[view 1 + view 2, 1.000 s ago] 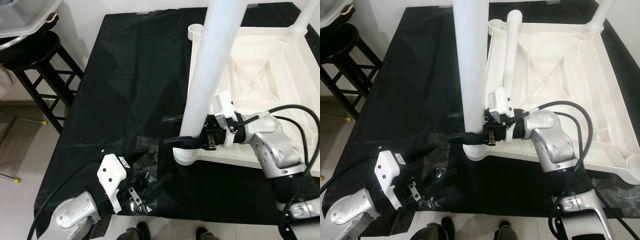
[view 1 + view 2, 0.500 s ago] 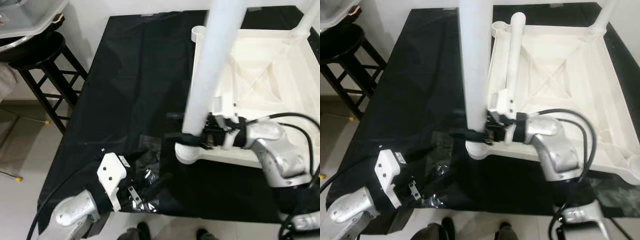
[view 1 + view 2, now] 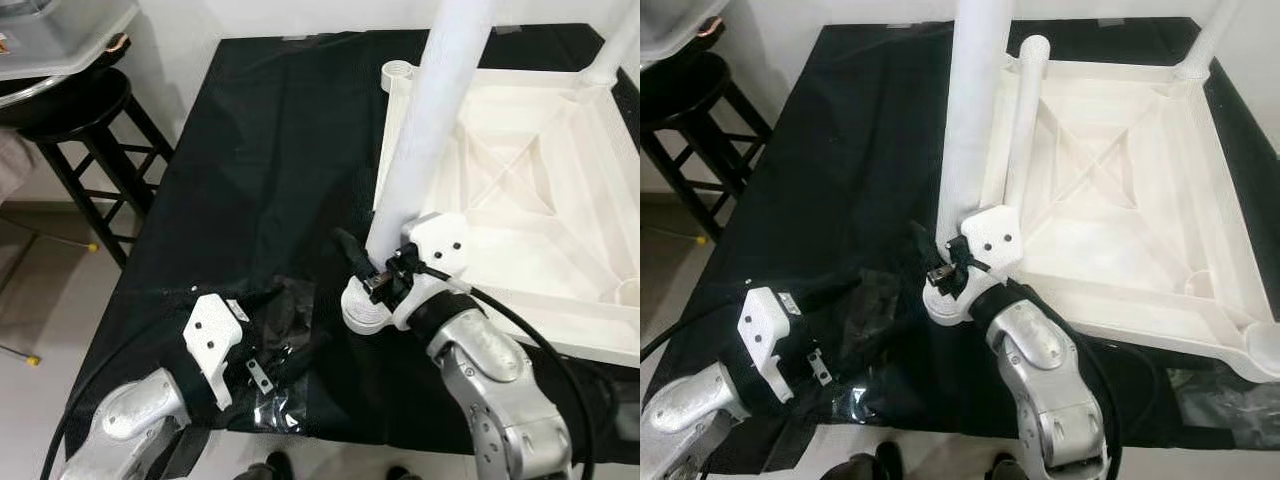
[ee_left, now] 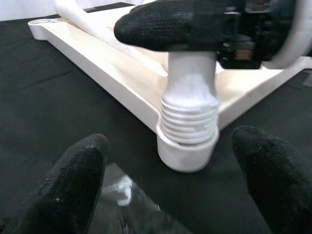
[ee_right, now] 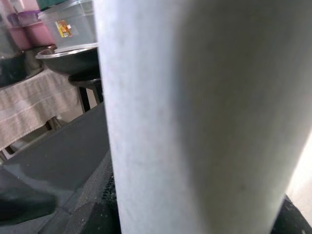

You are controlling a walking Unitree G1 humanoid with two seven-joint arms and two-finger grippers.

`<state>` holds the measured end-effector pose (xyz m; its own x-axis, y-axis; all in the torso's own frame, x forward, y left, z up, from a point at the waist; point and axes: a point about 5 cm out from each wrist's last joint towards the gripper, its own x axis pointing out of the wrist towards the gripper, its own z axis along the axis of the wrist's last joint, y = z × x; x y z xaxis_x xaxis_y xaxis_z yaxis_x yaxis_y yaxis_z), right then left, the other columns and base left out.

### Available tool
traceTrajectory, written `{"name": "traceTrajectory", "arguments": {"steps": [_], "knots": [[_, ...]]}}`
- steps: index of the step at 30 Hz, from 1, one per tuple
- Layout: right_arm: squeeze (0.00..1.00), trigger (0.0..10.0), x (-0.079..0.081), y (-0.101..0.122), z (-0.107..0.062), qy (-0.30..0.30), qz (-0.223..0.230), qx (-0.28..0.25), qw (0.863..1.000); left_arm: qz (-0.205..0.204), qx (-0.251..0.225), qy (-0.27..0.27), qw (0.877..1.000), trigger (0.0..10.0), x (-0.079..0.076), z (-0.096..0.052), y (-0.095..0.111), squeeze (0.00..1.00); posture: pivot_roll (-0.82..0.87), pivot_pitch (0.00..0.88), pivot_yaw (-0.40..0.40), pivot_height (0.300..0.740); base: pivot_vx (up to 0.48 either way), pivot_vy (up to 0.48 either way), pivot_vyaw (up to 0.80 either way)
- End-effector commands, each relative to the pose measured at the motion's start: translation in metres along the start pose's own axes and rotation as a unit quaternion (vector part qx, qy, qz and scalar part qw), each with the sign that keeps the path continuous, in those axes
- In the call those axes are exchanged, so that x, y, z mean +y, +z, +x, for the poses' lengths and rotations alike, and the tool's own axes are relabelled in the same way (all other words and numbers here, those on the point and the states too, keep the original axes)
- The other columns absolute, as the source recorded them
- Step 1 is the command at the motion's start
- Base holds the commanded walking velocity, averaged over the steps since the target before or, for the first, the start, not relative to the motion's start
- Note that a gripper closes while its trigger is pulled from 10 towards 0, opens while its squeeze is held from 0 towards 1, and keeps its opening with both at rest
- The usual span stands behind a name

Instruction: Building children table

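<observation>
The right gripper's fingers pinched the white leg just above its thread, having swung round from the side to the near face; judging by that, screwing into the tabletop's corner socket continued. The left gripper hovered spread nearby over the black cloth.

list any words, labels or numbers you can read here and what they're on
None can be read.
The sticker on the clear plastic tub above the black stool shows red and yellow print, too small and blurred to read.
The white table leg, table top and black cloth carry no text.
</observation>
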<state>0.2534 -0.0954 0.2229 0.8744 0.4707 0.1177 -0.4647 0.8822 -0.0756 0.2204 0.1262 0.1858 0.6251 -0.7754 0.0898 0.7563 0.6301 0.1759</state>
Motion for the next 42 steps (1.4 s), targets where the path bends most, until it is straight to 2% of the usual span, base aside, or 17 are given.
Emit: {"name": "traceTrajectory", "arguments": {"steps": [1, 5, 6, 8, 11, 15, 18, 23, 25, 31, 32, 33, 34, 35, 37, 38, 42], "knots": [[0.0, 10.0, -0.017, -0.052, -0.004, -0.065, 0.014, 0.148, 0.987, -0.003, 0.009, -0.003, 1.0, 10.0, 0.0, -0.004, -0.005, 0.0, -0.05, 0.292, 0.093, 0.74, 0.0, 0.0, 0.0], [0.0, 10.0, -0.009, -0.045, 0.006, -0.022, -0.009, 0.139, 0.99, 0.006, 0.003, 0.001, 1.0, 10.0, 0.006, -0.001, -0.002, 0.0, -0.04, 0.263, 0.09, 0.74, 0.0, 0.0, 0.0], [0.0, 10.0, 0.0, -0.034, 0.014, 0.036, -0.034, 0.107, 0.993, 0.015, -0.003, 0.002, 1.0, 10.0, 0.011, 0.001, 0.001, 0.0, -0.04, 0.252, 0.093, 0.74, 0.0, 0.0, 0.0], [0.0, 10.0, 0.002, -0.027, 0.018, 0.073, -0.048, 0.082, 0.993, 0.017, -0.004, 0.002, 1.0, 10.0, 0.012, 0.001, 0.002, 0.0, -0.04, 0.252, 0.093, 0.74, 0.0, 0.0, 0.0], [0.0, 10.0, 0.004, -0.022, 0.019, 0.093, -0.057, 0.065, 0.992, 0.019, -0.005, 0.002, 1.0, 10.0, 0.013, 0.001, 0.002, 0.0, -0.04, 0.252, 0.093, 0.74, 0.0, 0.0, 0.0], [0.0, 10.0, -0.001, -0.012, 0.021, 0.173, -0.066, 0.039, 0.982, 0.023, -0.009, 0.003, 1.0, 10.0, 0.016, 0.003, 0.004, 0.0, -0.04, 0.236, 0.089, 0.74, 0.0, 0.0, 0.0], [0.0, 10.0, -0.011, -0.006, 0.016, 0.275, -0.054, 0.03, 0.959, 0.027, -0.016, 0.005, 0.999, 10.0, 0.021, 0.005, 0.007, 0.0, -0.03, 0.225, 0.085, 0.74, 0.0, 0.0, 0.0], [0.0, 10.0, -0.019, -0.009, 0.012, 0.317, -0.019, 0.033, 0.948, 0.028, -0.018, 0.004, 0.999, 10.0, 0.021, 0.006, 0.007, 0.0, -0.03, 0.218, 0.085, 0.74, 0.0, 0.0, 0.0], [0.0, 10.0, -0.028, -0.014, 0.015, 0.313, 0.027, 0.032, 0.949, 0.028, -0.019, 0.004, 0.999, 10.0, 0.02, 0.006, 0.007, 0.0, -0.03, 0.218, 0.084, 0.74, 0.0, 0.0, 0.0], [0.0, 10.0, -0.038, -0.033, 0.023, 0.243, 0.04, 0.053, 0.968, 0.029, -0.019, 0.003, 0.999, 10.0, 0.019, 0.004, 0.009, 0.0, -0.02, 0.22, 0.075, 0.74, 0.0, 0.0, 0.0], [0.0, 10.0, -0.039, -0.04, 0.025, 0.198, 0.039, 0.066, 0.977, 0.03, -0.019, 0.004, 0.999, 10.0, 0.019, 0.003, 0.009, 0.0, -0.01, 0.22, 0.07, 0.74, 0.0, 0.0, 0.0], [0.0, 10.0, -0.039, -0.04, 0.025, 0.198, 0.039, 0.066, 0.977, 0.03, -0.019, 0.004, 0.999, 10.0, 0.019, 0.003, 0.009, 0.0, -0.01, 0.22, 0.07, 0.74, 0.0, 0.0, 0.0], [0.0, 10.0, -0.04, -0.05, 0.026, 0.116, 0.028, 0.094, 0.988, 0.03, -0.019, 0.004, 0.999, 10.0, 0.019, 0.003, 0.009, 0.0, -0.01, 0.221, 0.068, 0.74, 0.0, 0.0, 0.0], [0.0, 10.0, -0.044, -0.062, 0.019, -0.018, 0.023, 0.135, 0.99, 0.03, -0.019, 0.005, 0.999, 10.0, 0.019, 0.002, 0.01, 0.0, -0.01, 0.223, 0.068, 0.74, 0.0, 0.0, 0.0], [0.0, 10.0, -0.044, -0.062, 0.019, -0.018, 0.023, 0.135, 0.99, 0.03, -0.019, 0.005, 0.999, 10.0, 0.019, 0.002, 0.01, 0.0, -0.01, 0.223, 0.068, 0.74, 0.0, 0.0, 0.0], [0.0, 10.0, -0.041, -0.069, 0.01, -0.093, 0.02, 0.16, 0.982, 0.029, -0.019, 0.005, 0.999, 10.0, 0.019, 0.001, 0.01, 0.0, -0.01, 0.223, 0.068, 0.74, 0.0, 0.0, 0.0], [0.0, 10.0, -0.031, -0.069, 0.006, -0.11, 0.019, 0.171, 0.979, 0.028, -0.024, 0.004, 0.999, 10.0, 0.02, 0.002, 0.013, 0.0, -0.02, 0.22, 0.084, 0.74, 0.0, 0.0, 0.0]]}}
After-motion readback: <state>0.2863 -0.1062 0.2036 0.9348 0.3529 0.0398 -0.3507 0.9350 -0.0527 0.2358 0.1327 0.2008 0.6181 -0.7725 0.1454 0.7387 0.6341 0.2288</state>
